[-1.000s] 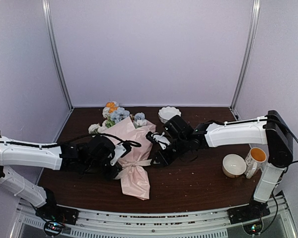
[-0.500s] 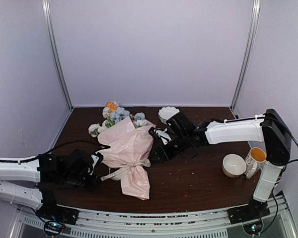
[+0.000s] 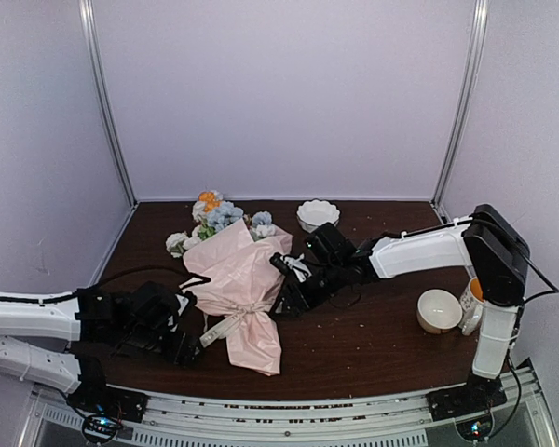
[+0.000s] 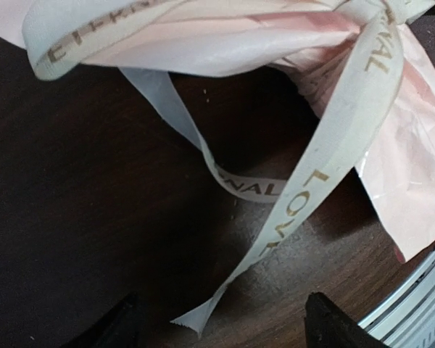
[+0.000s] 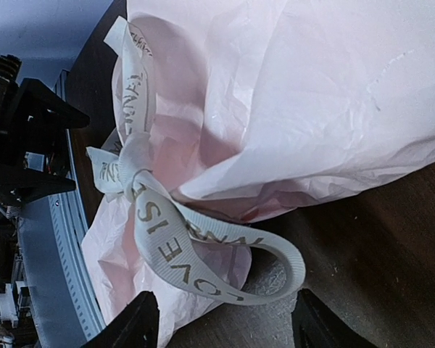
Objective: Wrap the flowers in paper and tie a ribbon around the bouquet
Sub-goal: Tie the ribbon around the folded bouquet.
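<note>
**Ana:** Where the bench [image 3: 354, 349] met the metal rail [image 3: 307, 408] at its near edge, what room did the arms have?

**Ben:** A strip of bare dark wood ran along that edge, dotted with pale specks. The left pincer [image 4: 221, 328] lay low there, just left of the bouquet [image 3: 247, 279]. Its fingers were spread wide and gripped nothing. One loose tail of the ribbon [image 4: 348, 123] ended on the wood between them, touching neither.

**Ana:** And the ribbon itself?

**Ben:** Flat, woven and cream, printed with gold letters. It was knotted round the bouquet's pinched lower part, with one loop standing out toward the right arm.

**Ana:** The wrapping?

**Ben:** The paper [image 5: 312, 94] was thin, pale pink and crinkled. It formed a cone flaring toward the far side, its tail fanned out toward the near edge. The bouquet lay flat on the bench, left of centre.

**Ana:** The other arm?

**Ben:** The right pincer [image 5: 228, 322] sat just right of the knot. Its fingers were also wide apart and held nothing, with the loop just ahead of them.

**Ana:** Farther out?

**Ben:** Bare wood lay between it and a cream cup [image 3: 438, 310] standing upright near the right edge, just beside a mug [image 3: 468, 312] with an orange inside. At the cone's mouth the flowers [image 3: 219, 216] showed blue, white and orange. A white fluted bowl [image 3: 317, 214] stood near the back wall, and I could not tell what it held.
</note>
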